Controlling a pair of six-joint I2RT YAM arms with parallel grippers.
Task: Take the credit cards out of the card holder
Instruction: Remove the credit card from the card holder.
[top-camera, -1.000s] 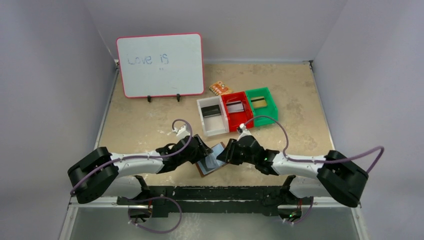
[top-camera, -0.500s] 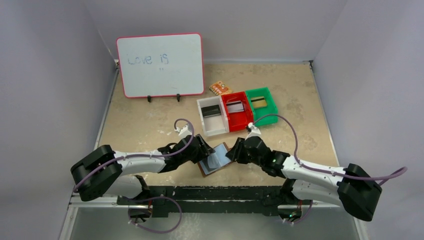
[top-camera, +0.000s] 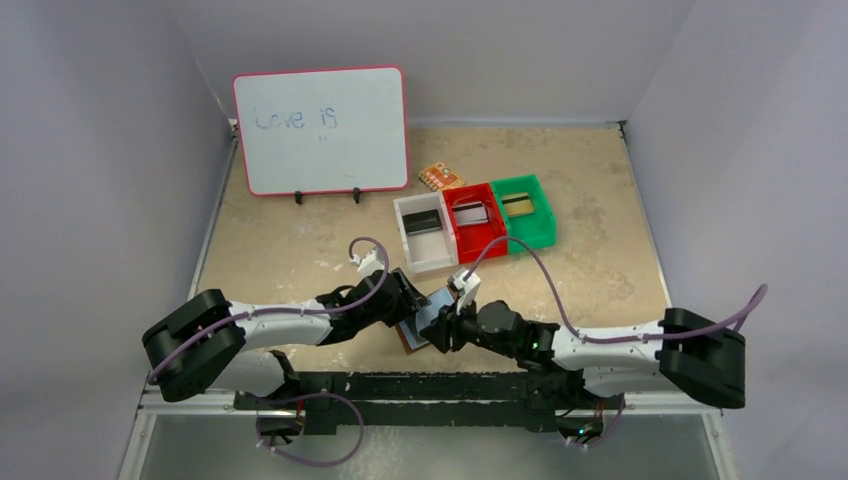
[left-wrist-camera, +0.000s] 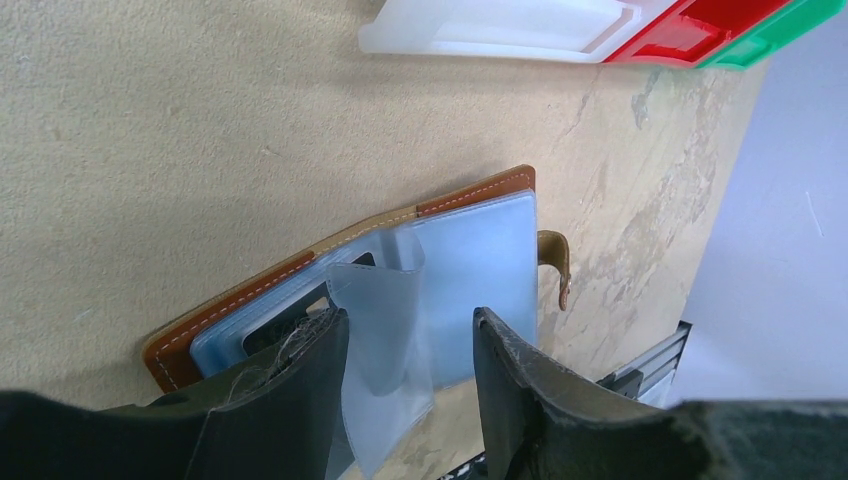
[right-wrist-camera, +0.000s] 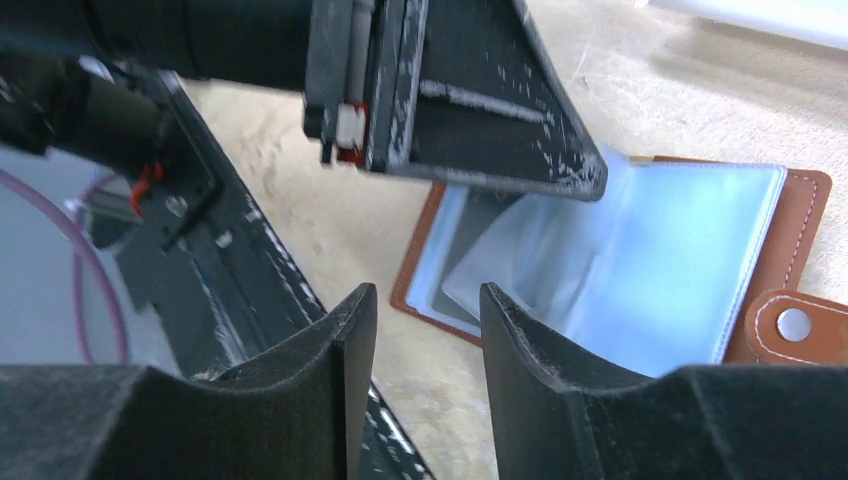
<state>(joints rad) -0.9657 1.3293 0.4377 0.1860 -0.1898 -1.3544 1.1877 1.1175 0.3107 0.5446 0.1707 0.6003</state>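
Observation:
The brown card holder lies open on the table, its pale blue pockets facing up and its snap tab at one side. My left gripper is open over its left page. One finger rests there, and a loose clear sleeve stands between the jaws. A dark credit card shows inside a left pocket. My right gripper hangs open at the holder's near corner, with nothing between its fingers. More credit cards lie in the bins: a dark one, a silvery one and a gold-olive one.
A white bin, a red bin and a green bin stand in a row behind the holder. An orange patterned packet lies behind them. A whiteboard stands at the back left. The table's front rail runs just below the holder.
My right gripper swung from the holder's right side to its near edge and opened a little. The left gripper stayed on the holder.

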